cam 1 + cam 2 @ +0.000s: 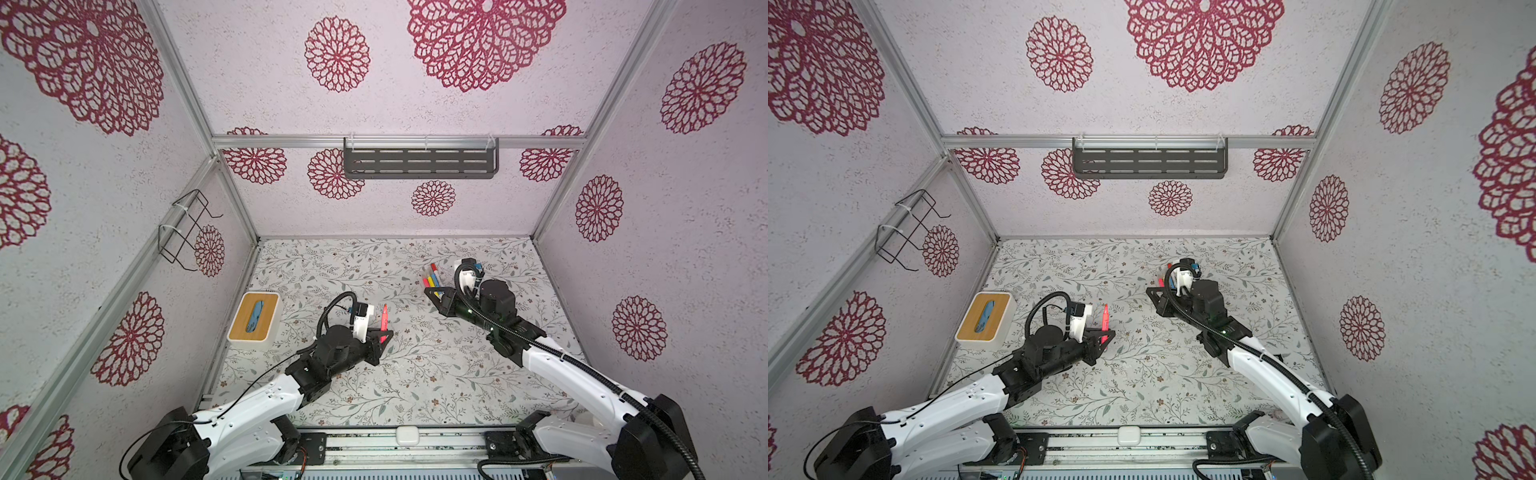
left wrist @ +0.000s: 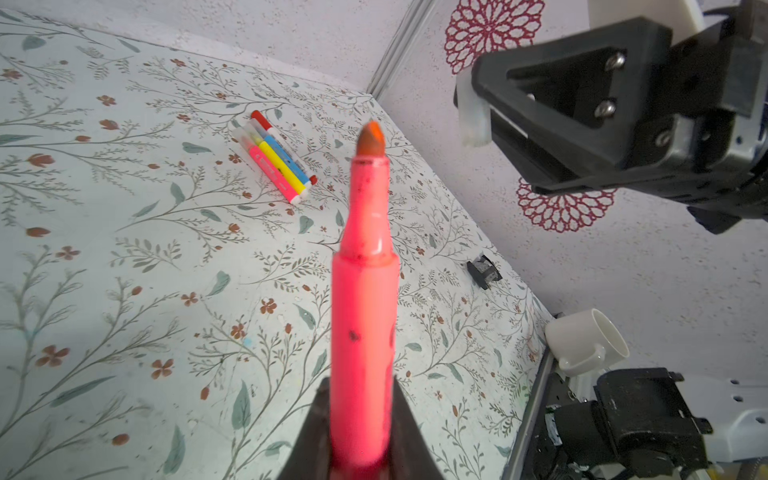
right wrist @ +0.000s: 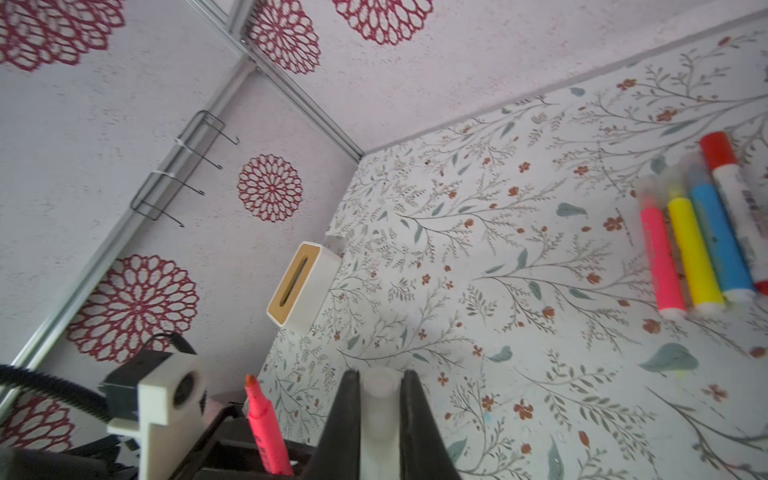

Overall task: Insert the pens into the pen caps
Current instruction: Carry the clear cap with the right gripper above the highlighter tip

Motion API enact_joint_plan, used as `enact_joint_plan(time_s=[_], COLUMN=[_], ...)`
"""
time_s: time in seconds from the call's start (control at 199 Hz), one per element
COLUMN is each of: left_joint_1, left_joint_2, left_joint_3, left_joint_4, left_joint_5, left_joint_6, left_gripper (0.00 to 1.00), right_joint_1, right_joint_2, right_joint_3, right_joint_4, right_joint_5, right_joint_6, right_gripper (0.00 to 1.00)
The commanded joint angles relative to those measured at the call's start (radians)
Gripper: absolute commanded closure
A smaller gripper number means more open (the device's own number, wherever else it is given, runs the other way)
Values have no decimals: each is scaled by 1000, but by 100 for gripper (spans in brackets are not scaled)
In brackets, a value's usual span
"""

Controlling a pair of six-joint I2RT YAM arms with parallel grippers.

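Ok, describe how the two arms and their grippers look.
The left arm and right arm have white shell links with black joints. The left gripper and right gripper are black, with triangular open-frame fingers. A black ribbed hose loops by each wrist, beside a white camera mount.
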Motion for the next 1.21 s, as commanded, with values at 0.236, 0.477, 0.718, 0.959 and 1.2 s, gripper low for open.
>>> enact_joint_plan(time_s=[0.236,0.477,0.718,0.959,1.2], left_joint_1=[-63,-77,-80,-82,-82], left_joint_2=[122,154,154,152,150], left_joint_3=[56,74,85,96,97], left_joint_4=[136,153,152,144,139], left_joint_5=[44,45,47,50,45], left_joint_6=[2,-3,-4,-2,-3], left_gripper=[100,100,100,100,100], right_joint_1=[14,42,64,86,97], right_joint_2=[50,68,86,100,105], right_joint_3=[18,22,23,18,17], right_joint_4=[276,266,270,274,283], right_joint_5=[-140,-145,-155,-146,-147], right_joint_6=[104,78,70,66,67], right_gripper=[87,88,89,89,91])
